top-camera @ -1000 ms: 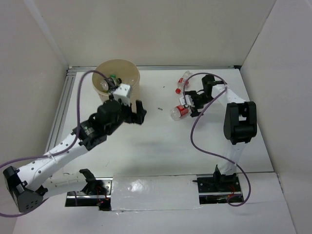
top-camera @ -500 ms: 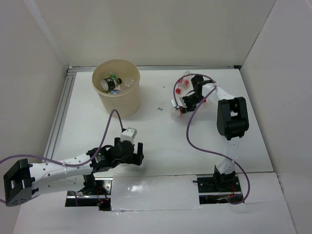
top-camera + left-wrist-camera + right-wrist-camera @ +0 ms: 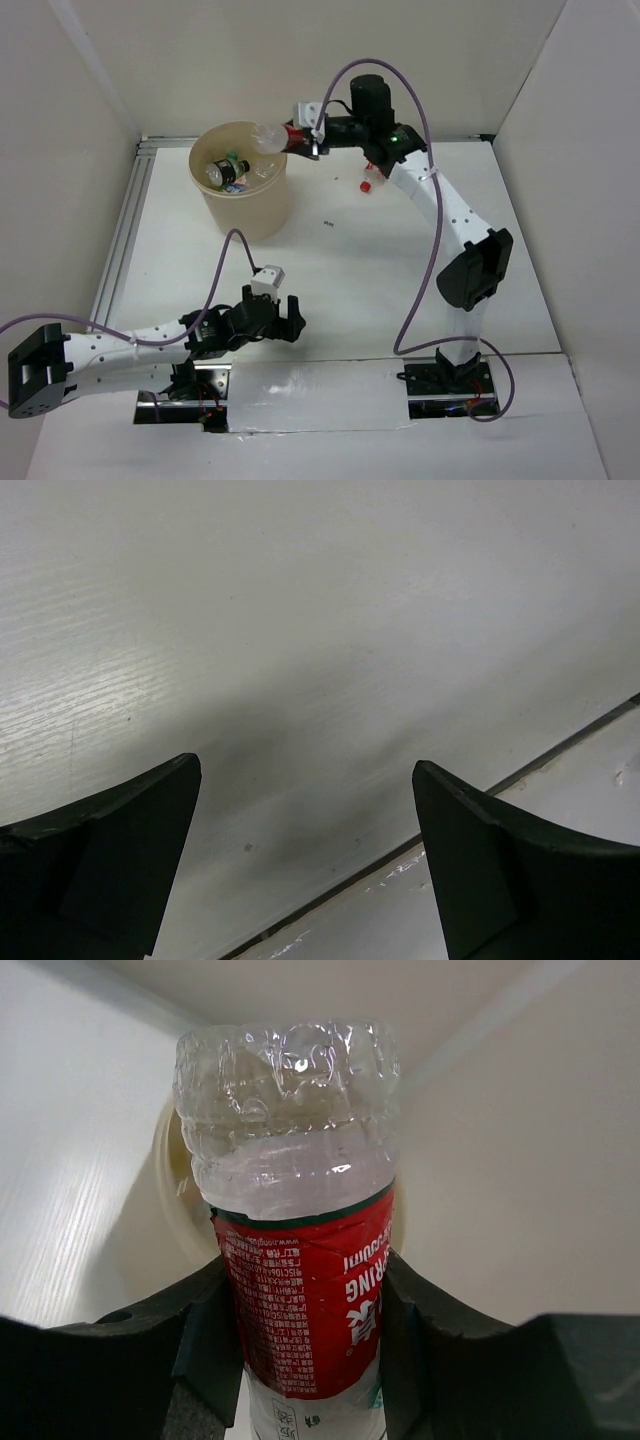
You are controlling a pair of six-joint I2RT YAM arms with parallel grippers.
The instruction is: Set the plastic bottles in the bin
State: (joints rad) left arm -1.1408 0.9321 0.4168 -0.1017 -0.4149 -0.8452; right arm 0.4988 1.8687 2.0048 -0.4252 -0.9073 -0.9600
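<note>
From above, the right fingers (image 3: 298, 136) are clamping a red-labelled bottle (image 3: 272, 136) over the far rim of the bin (image 3: 250, 215), with other bottles (image 3: 222, 172) lying inside. The left fingers (image 3: 290, 312) are hovering near the front edge of the tabletop (image 3: 330, 280). In the left wrist view they are spreading wide, holding nothing. In the right wrist view the bottle (image 3: 300, 1260) is being pinched at its label. This looks like the drop step: next, the right fingers need opening over the bin's mouth.

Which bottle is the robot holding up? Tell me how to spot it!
Find the big tan bin at the far left of the table. Just over its right rim, the right arm's fingers pinch a see-through bottle with a red label. It's the only one up in the air, held sideways; the other bottles lie down inside the bin or on the table.
</note>
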